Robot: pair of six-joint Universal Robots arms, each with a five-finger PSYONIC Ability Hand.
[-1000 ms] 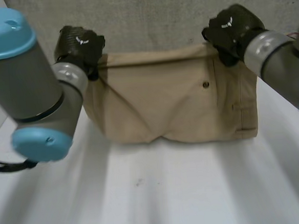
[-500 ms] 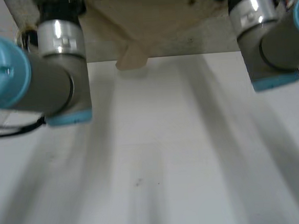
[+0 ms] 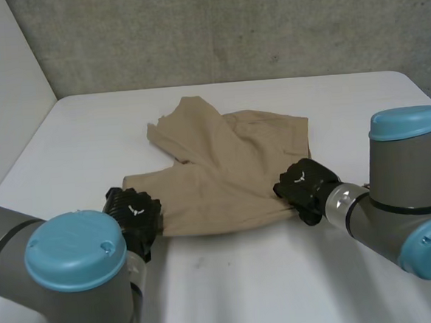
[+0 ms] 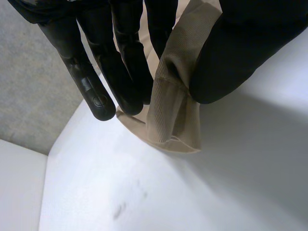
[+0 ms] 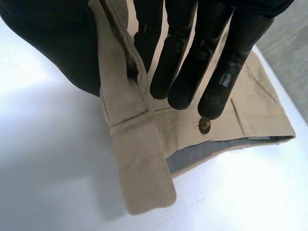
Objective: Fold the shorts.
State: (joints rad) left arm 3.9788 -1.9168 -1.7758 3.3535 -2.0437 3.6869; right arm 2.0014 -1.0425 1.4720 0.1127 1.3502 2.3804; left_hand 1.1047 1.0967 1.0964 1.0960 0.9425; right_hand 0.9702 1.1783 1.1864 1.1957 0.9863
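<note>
Lifted shorts [image 3: 224, 183] now on table [image 3: 283, 282]

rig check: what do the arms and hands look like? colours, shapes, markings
The left arm and right arm have grey cylindrical joints with round light-blue caps; the right has a shiny silver wrist ring. The left hand and right hand are black, with a small white mark on the back.

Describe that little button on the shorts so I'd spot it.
On the white table lie crumpled tan cloth shorts. The right black hand pinches their near corner; just past its fingertips sits a small round brown button, the only dark dot on the tan cloth.
</note>
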